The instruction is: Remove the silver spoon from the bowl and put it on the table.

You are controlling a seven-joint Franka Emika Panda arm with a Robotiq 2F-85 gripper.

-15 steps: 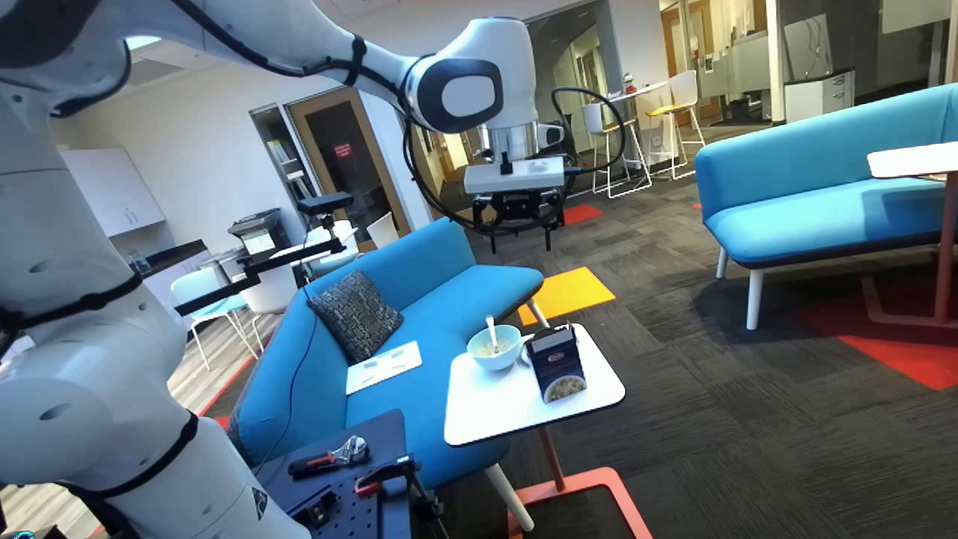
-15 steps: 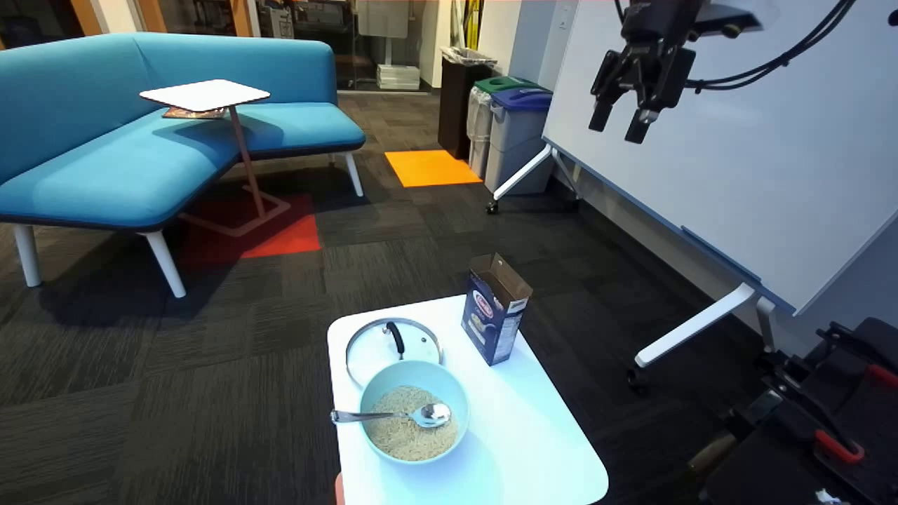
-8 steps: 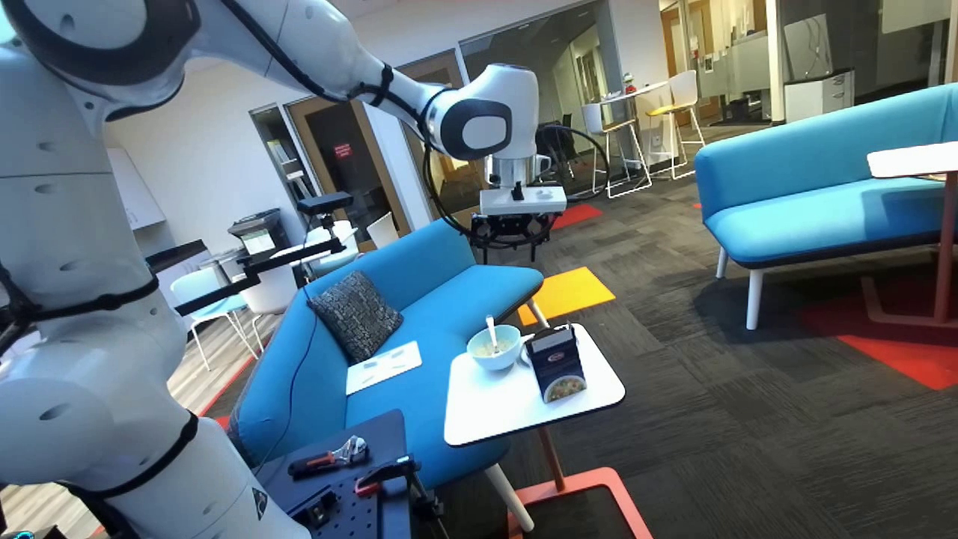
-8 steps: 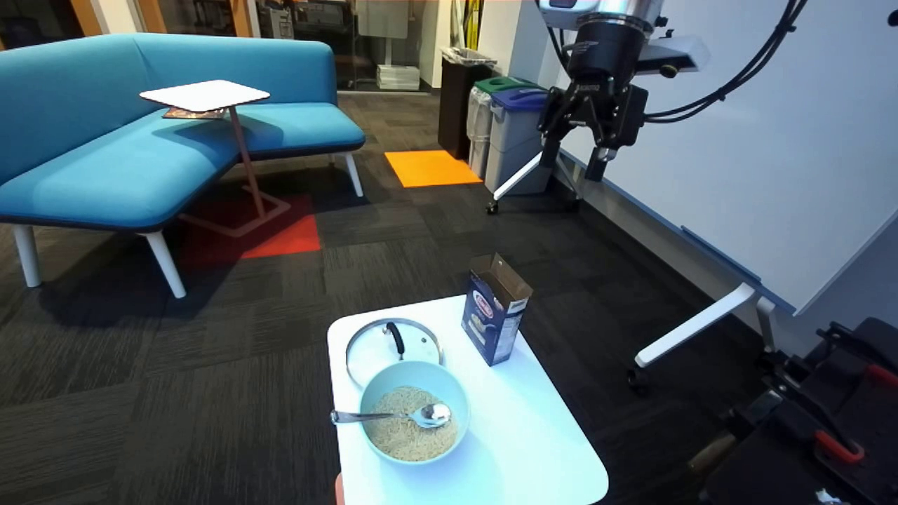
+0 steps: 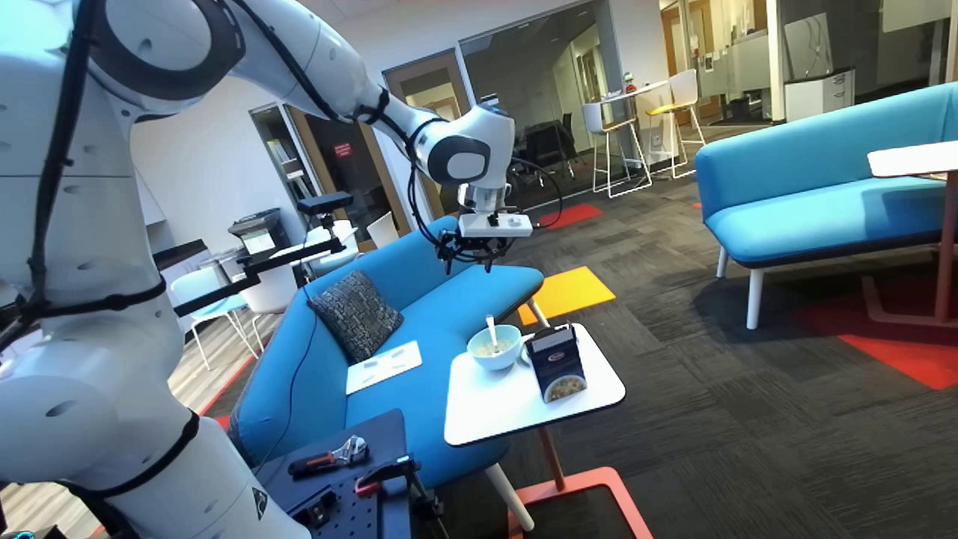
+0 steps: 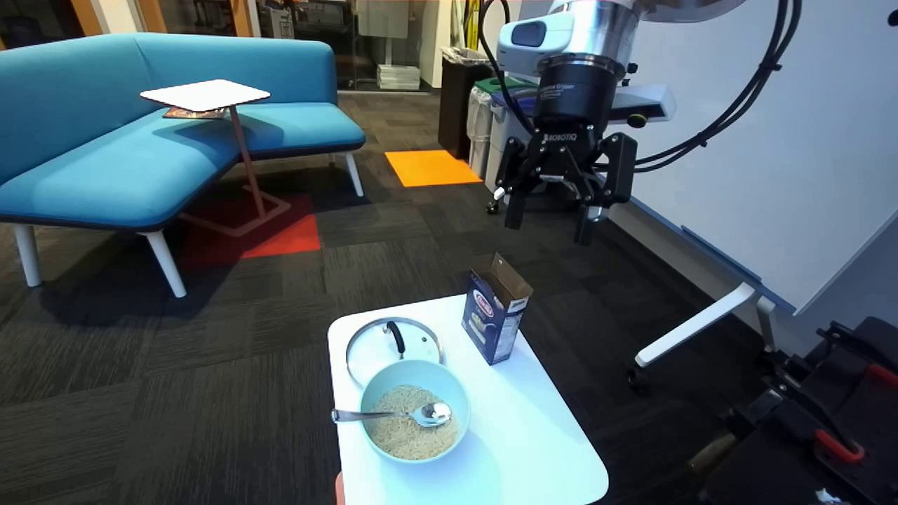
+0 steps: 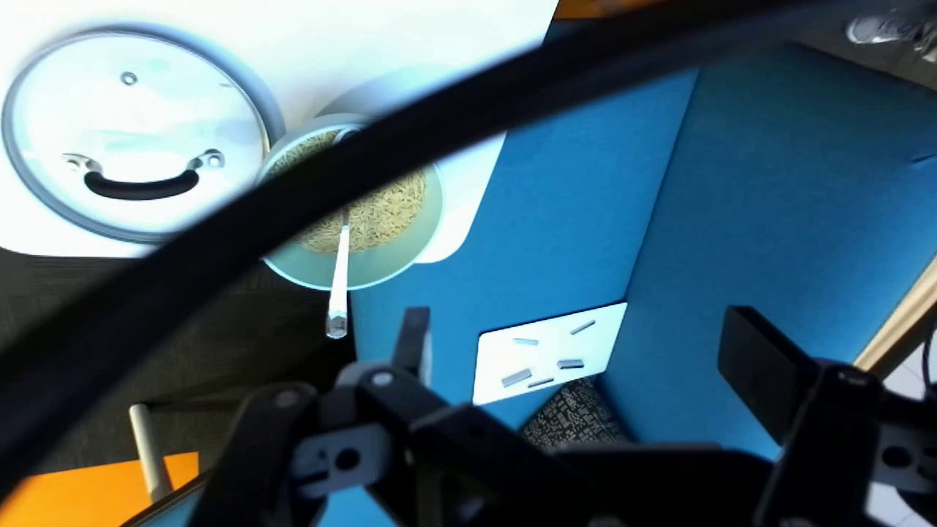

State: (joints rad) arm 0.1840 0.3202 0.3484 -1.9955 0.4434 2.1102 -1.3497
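The gripper (image 6: 549, 226) points down, well apart from the bowl (image 6: 424, 374), 2 fingers (image 6: 515, 212) spread.

claw (image 6: 550, 223) | lower than one second ago | closer to the bowl (image 6: 417, 372) | forearm (image 5: 337, 67) lowered too

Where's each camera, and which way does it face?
An exterior view: beside the robot arm, facing the white table; arm and gripper show.
An exterior view: up high, looking down across the bowl; wrist and gripper show.
Wrist view: on the wrist, looking down at lid and bowl; gripper fingers show.
Both exterior views share table, bowl, spoon, box.
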